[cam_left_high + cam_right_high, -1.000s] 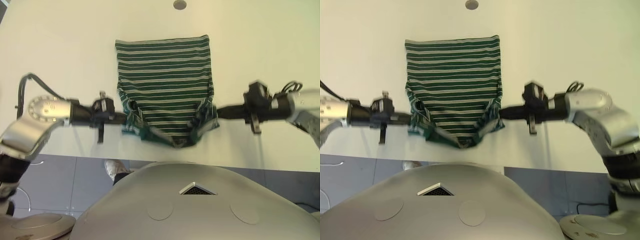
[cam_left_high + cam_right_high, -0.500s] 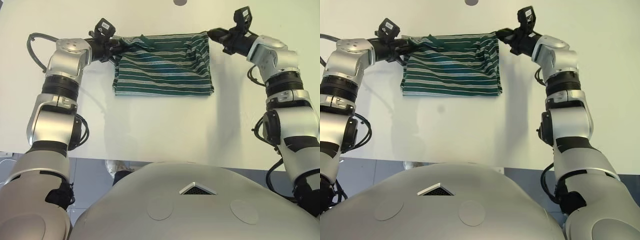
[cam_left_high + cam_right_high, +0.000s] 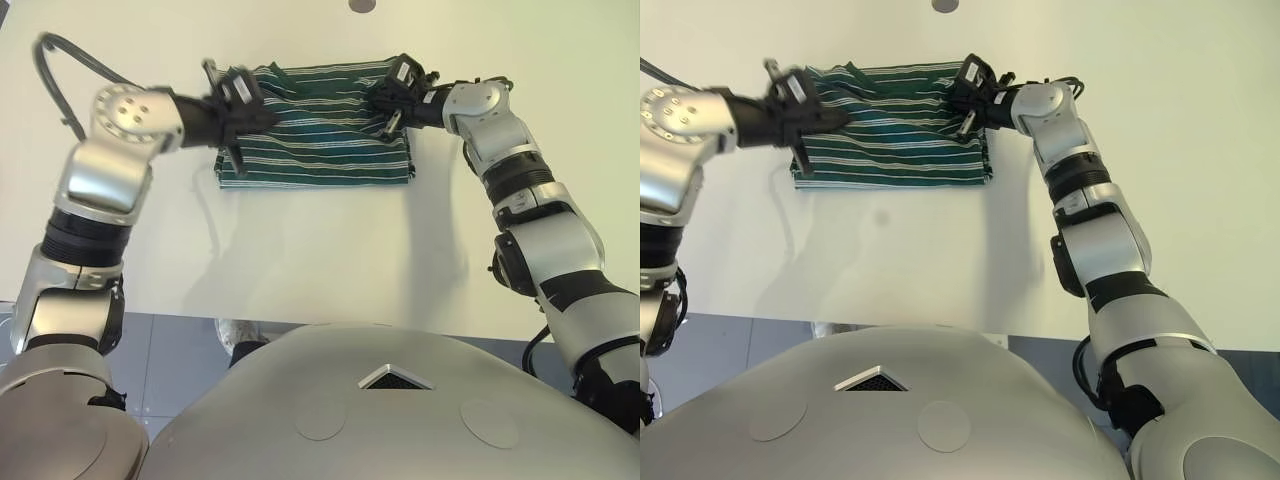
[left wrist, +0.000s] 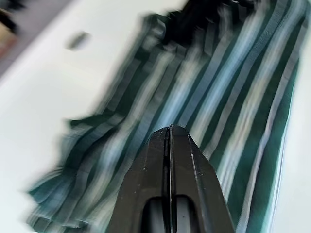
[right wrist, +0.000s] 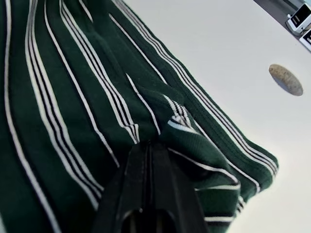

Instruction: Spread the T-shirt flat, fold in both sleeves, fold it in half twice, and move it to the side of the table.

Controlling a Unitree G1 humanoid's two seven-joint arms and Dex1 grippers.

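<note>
L wrist: left tool point(image 4: 170, 129) shut over stripes | R wrist: right tool point(image 5: 147, 143) pinching T-shirt point(image 3: 315, 150) fold | white worktop point(image 3: 300, 250), far edge

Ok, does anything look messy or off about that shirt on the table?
Yes. The folded T-shirt isn't flat: its far edge is rumpled, with cloth puckered up at the right gripper, and the top layer sits askew over the one beneath. No damage shows.

There is wide room on the near part of the table point(image 3: 300, 250), and at its left and right. The T-shirt point(image 3: 320, 150) and a small round disc point(image 3: 362, 5) sit in the far middle.
</note>
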